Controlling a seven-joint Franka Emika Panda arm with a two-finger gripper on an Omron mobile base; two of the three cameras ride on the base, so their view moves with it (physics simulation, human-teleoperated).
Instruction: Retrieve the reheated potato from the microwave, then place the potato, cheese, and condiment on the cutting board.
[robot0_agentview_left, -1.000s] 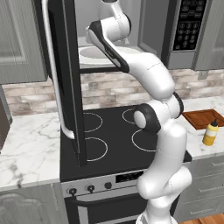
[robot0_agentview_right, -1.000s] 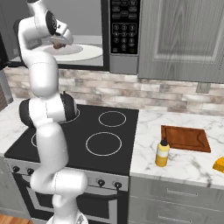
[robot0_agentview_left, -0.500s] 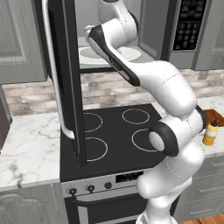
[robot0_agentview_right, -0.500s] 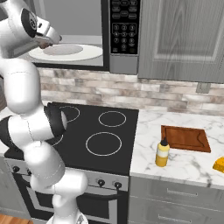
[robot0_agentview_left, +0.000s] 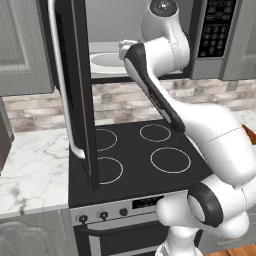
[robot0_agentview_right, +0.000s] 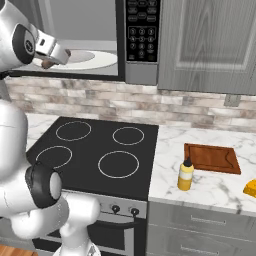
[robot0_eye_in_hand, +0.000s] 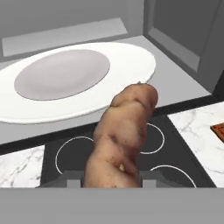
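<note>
Brown and lumpy, the potato is clamped between the gripper tips right at the microwave mouth, just outside the white plate, which is seen at about 11 o'clock behind it in the hand view. Out on the marble counter in the right base view, the condiment is parked at roughly 7 o'clock of the cutting board, and the cheese is spotted at about 4 o'clock of that board, at the picture's edge.

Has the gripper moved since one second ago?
Yes. The gripper, holding the potato, has pulled back off the white plate toward the microwave's opening.
</note>
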